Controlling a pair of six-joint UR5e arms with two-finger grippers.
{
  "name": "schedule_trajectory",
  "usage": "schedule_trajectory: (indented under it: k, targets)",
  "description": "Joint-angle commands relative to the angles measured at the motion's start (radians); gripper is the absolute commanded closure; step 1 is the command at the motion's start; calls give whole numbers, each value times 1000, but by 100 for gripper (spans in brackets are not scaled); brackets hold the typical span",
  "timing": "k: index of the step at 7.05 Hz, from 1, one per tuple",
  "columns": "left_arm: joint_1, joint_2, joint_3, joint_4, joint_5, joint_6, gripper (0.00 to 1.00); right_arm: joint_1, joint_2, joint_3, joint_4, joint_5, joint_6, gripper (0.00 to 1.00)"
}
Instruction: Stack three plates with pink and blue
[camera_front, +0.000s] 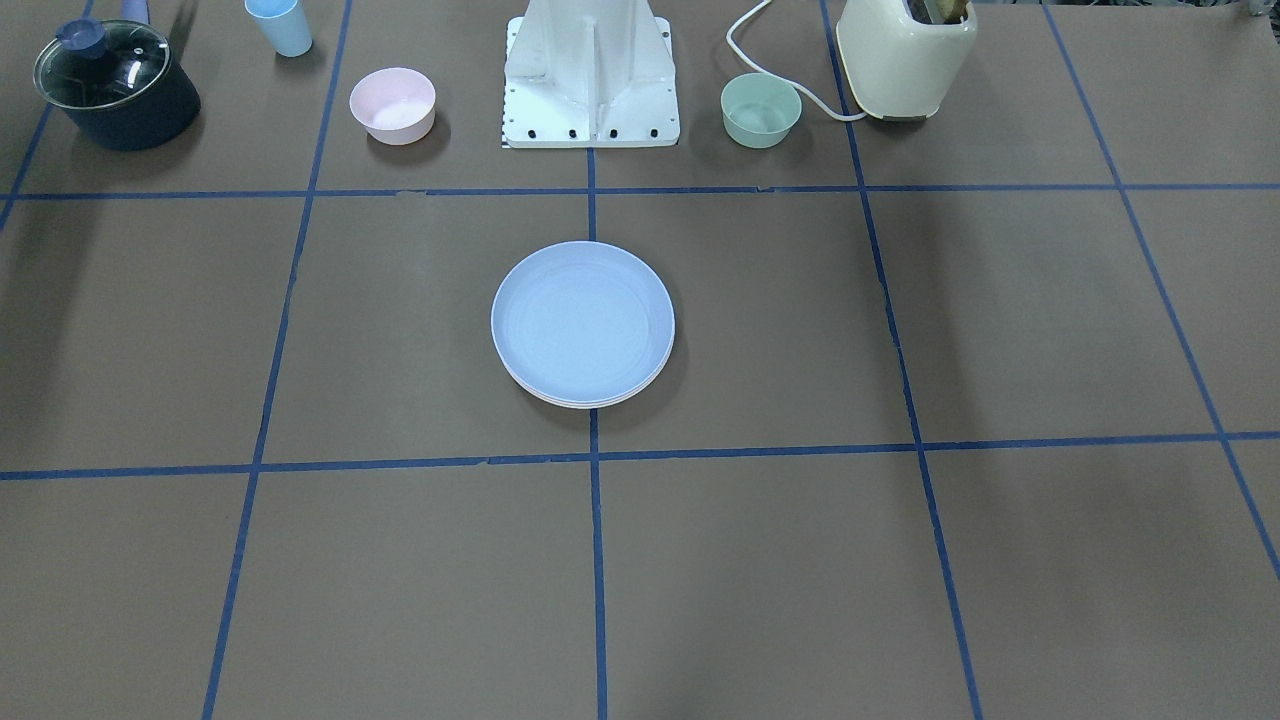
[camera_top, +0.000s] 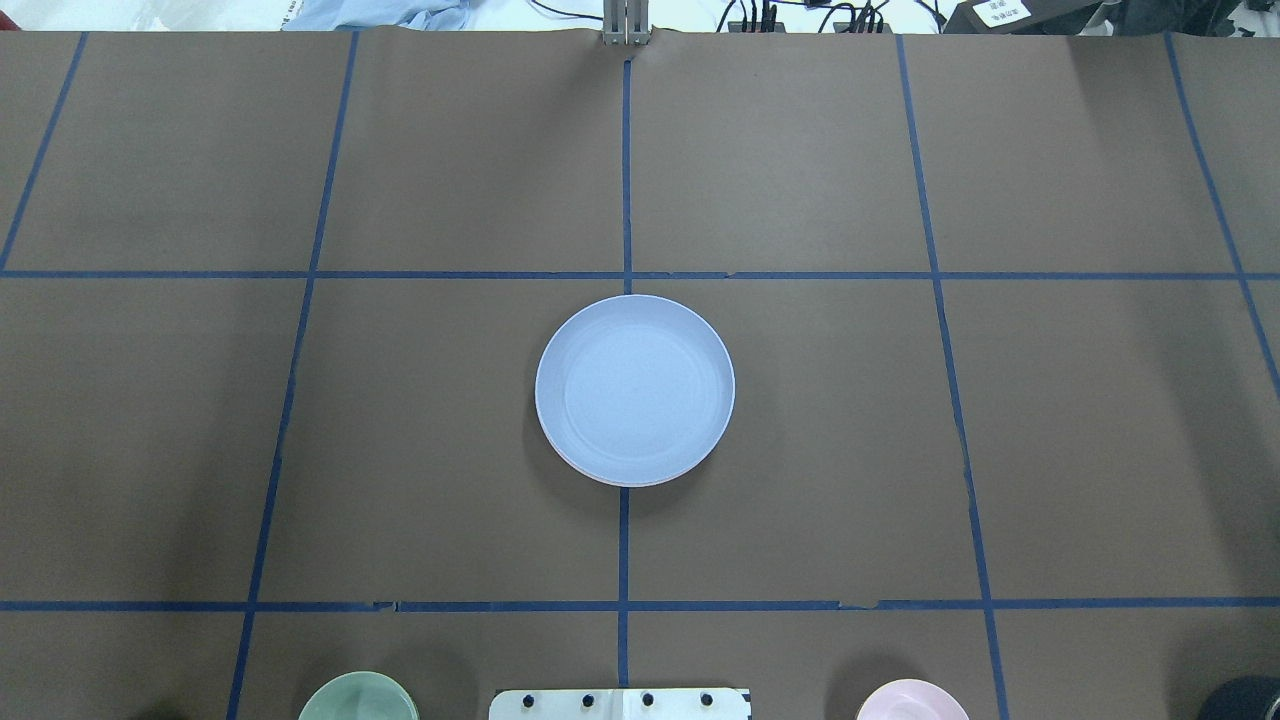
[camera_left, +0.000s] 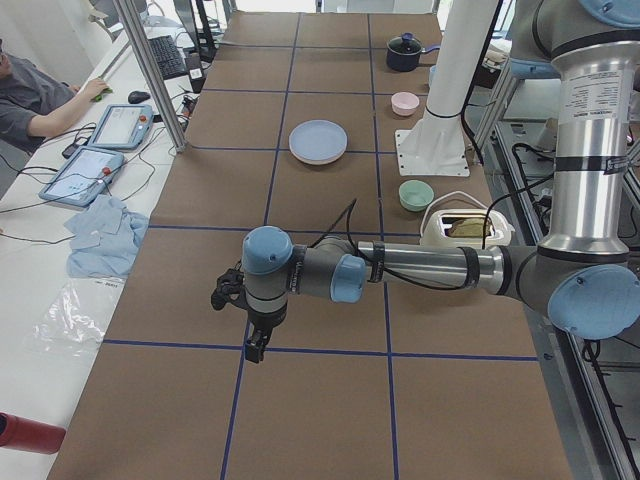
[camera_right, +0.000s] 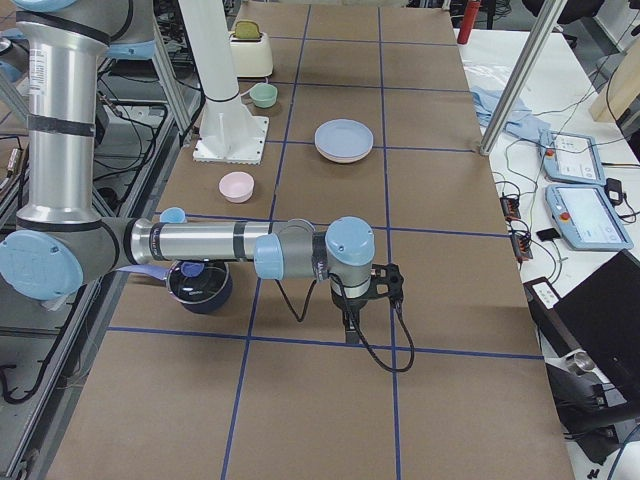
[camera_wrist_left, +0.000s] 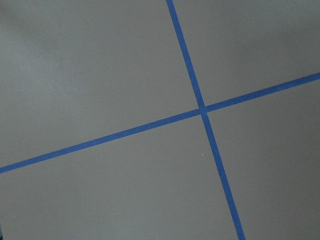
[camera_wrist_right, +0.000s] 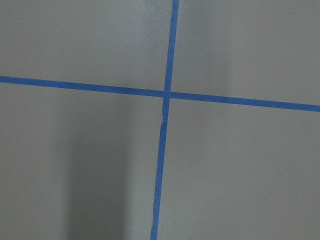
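Observation:
The light blue plate (camera_front: 583, 318) lies at the table's middle on top of a stack; it also shows in the overhead view (camera_top: 634, 388). Under it only thin pale rims (camera_front: 590, 402) show at the stack's near edge, and I cannot tell their colours apart. My left gripper (camera_left: 255, 345) shows only in the exterior left view, far from the stack and pointing down over a tape crossing. My right gripper (camera_right: 350, 325) shows only in the exterior right view, likewise far from the stack. I cannot tell whether either is open or shut. Both wrist views show only bare table and blue tape.
A small pink bowl (camera_front: 392, 104), a small green bowl (camera_front: 761, 109), a cream toaster (camera_front: 905, 55), a lidded dark pot (camera_front: 115, 85) and a blue cup (camera_front: 279, 25) stand along the robot's side by the white base (camera_front: 590, 80). An operator (camera_left: 30, 100) sits beside the table.

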Motion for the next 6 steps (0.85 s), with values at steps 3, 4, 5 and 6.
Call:
schedule_trajectory:
  k: [3,4,5,6]
  targets:
    - [0,19,-7,-2,-4,-1,0,-36,9,6,-9,-26,-5,0]
    - [0,20,-6,-2,-7,-1,0,-37,5,3,-9,-22,-8,0]
    - [0,20,-6,-2,-7,-1,0,-37,4,3,-6,-21,-8,0]
    - [0,20,-6,-2,-7,-1,0,-37,4,1,-4,-21,-7,0]
